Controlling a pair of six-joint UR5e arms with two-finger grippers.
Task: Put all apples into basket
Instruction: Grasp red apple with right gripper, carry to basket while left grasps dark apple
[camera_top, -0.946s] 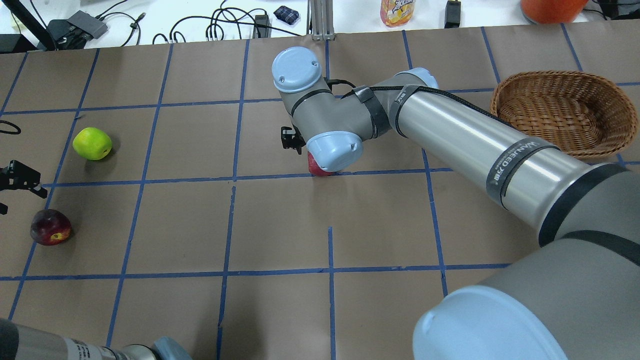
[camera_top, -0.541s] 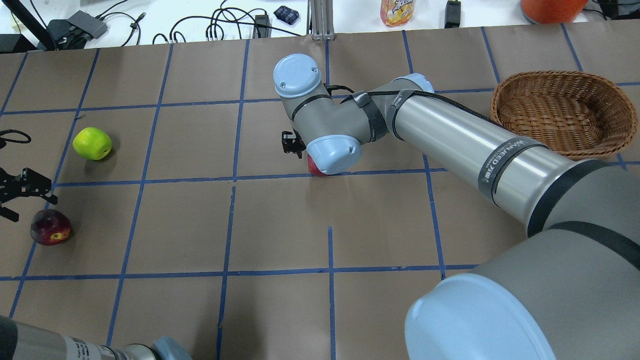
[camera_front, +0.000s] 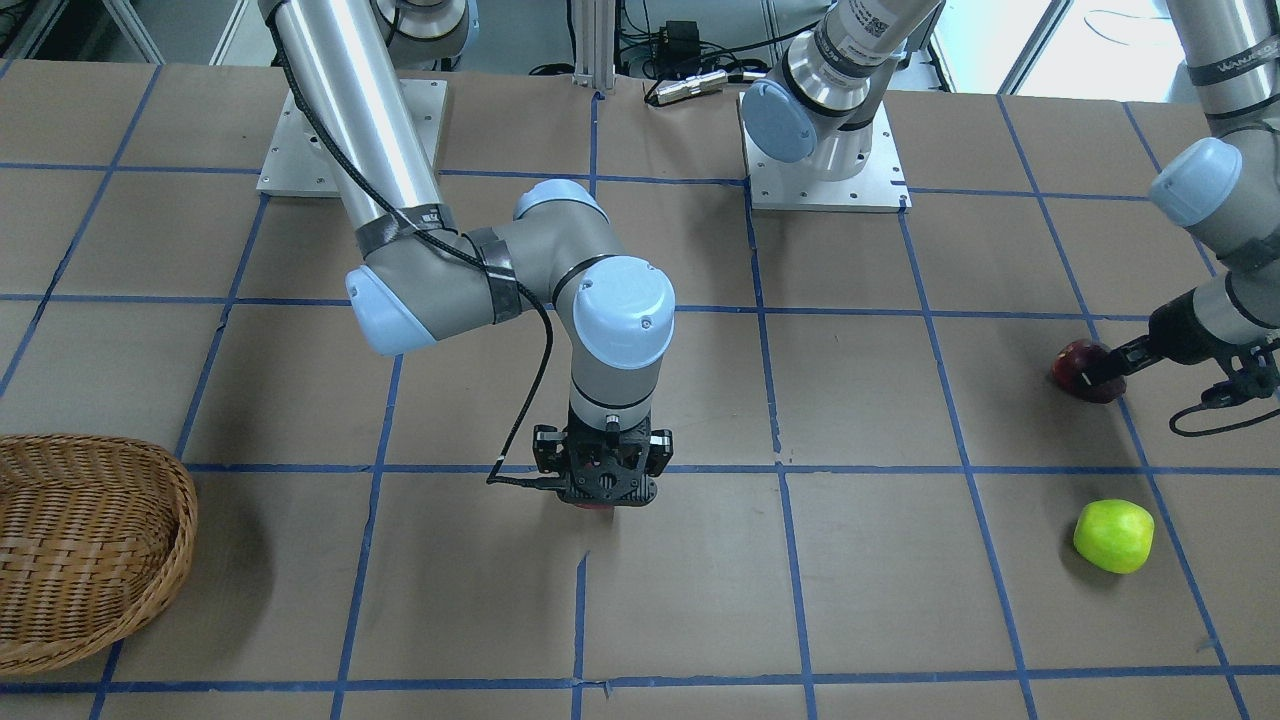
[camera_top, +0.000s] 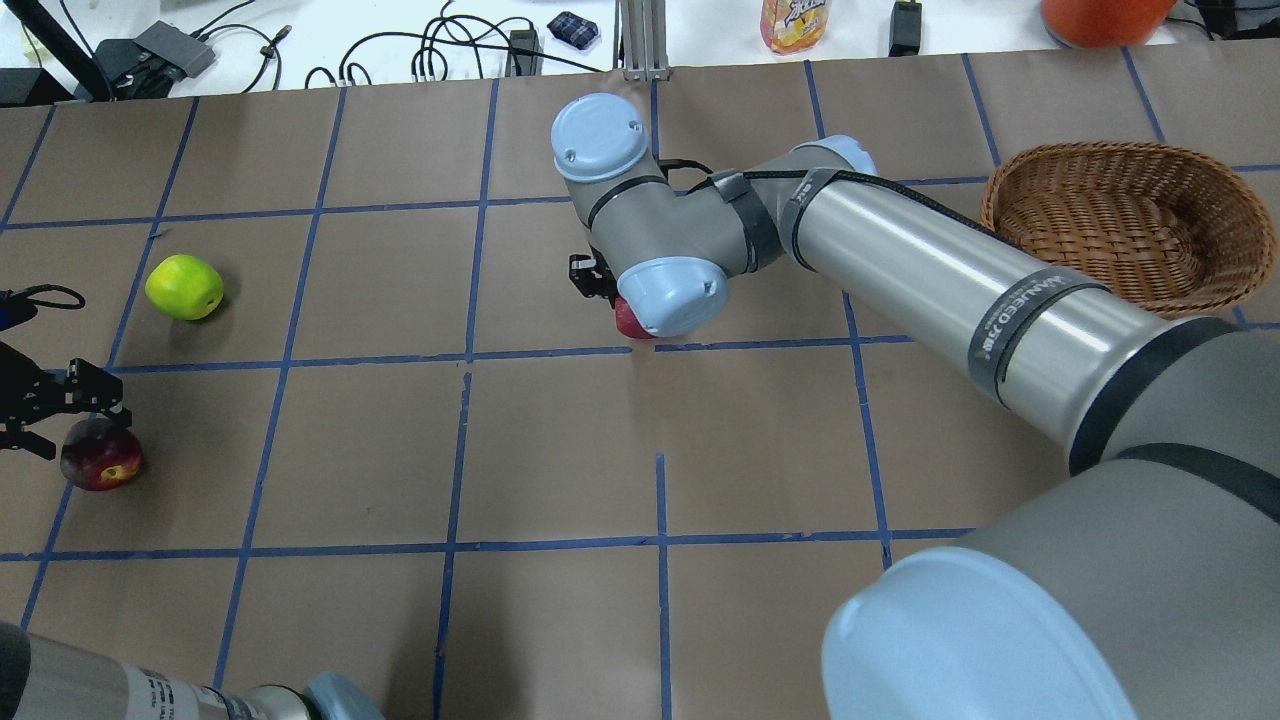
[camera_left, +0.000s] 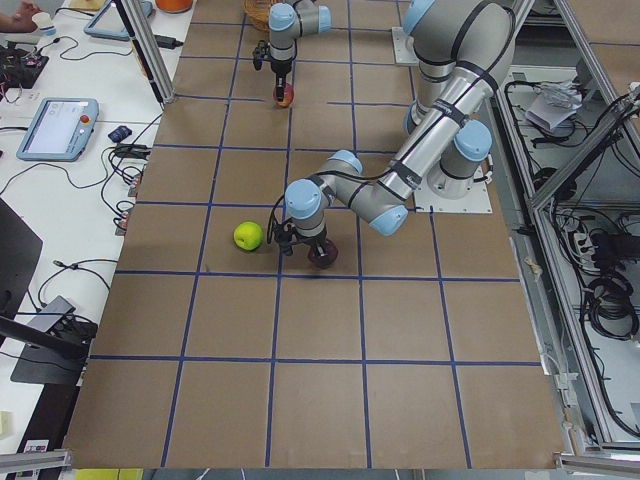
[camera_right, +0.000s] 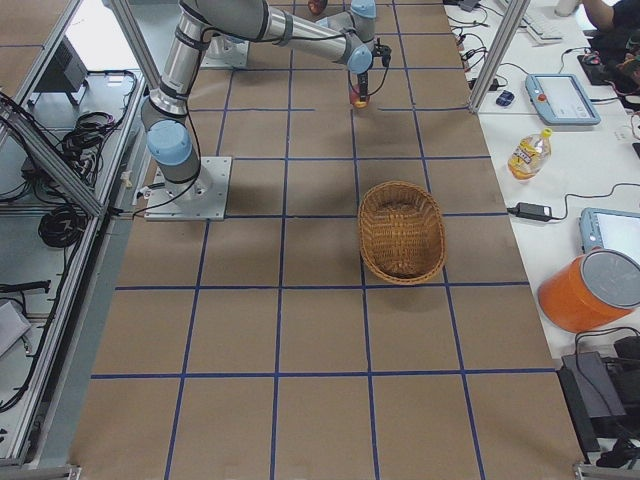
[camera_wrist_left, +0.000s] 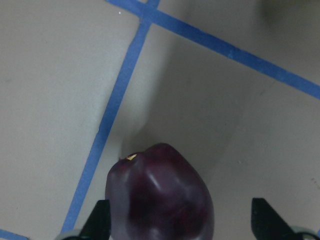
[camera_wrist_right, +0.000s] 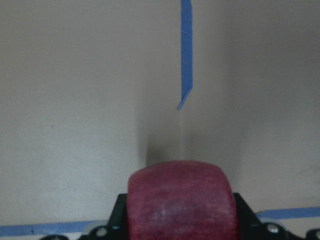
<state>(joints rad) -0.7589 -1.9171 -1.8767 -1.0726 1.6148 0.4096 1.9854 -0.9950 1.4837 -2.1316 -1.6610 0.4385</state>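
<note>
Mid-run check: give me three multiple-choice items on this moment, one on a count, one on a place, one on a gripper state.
1. How many apples are in the basket?
A. none
B. one
C. two

2. Where is the green apple?
A. in the basket
B. on the table, touching nothing else
C. on the white bench beyond the table

3. What is the left gripper doing?
A. shut on the green apple
B. open around the maroon apple
C. raised high with nothing near it

Answers:
1 A, the wicker inside shows bare.
2 B, it sits alone on the brown paper.
3 B, the wrist view shows a gap beside one finger.
</note>
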